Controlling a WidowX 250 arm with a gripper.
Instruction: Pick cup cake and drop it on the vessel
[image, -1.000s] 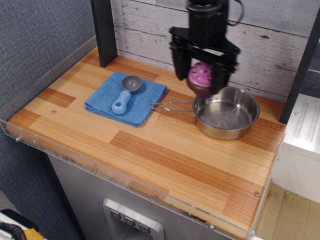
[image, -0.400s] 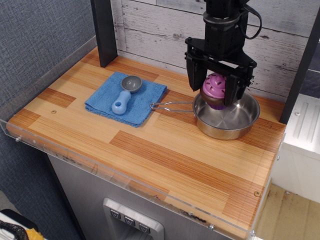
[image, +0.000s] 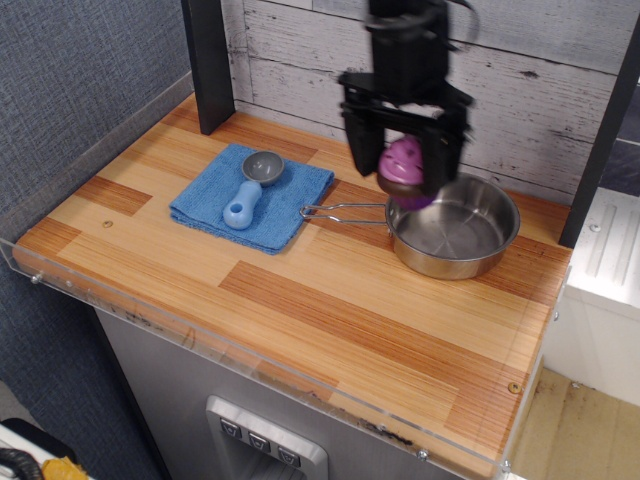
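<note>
Hanging over the near-left rim of the vessel (image: 455, 232), the cup cake (image: 404, 172) sits clamped between the jaws of the gripper (image: 405, 170).
Frosting faces up, purple base down; the pan's bowl lies below and to the right in this view, so the drop likely needs a small shift that way before release.

Vessel (image: 455, 238): polished stainless steel, mirror-bright inside, thin wire handle at 9 o'clock. Cup cake (image: 404, 172): smooth plastic, slight sheen on pink-purple frosting. Gripper (image: 405, 165): matt black, hard finish. Scoop (image: 250, 188): dull grey bowl, glossy pale-blue plastic handle. Towel (image: 253, 197): blue cloth, soft nap, matt. Tabletop (image: 300, 300): striped wood laminate, satin. Clear acrylic guard (image: 200, 345) along front edge. Back wall (image: 300, 50): rough whitewashed planks.
</note>
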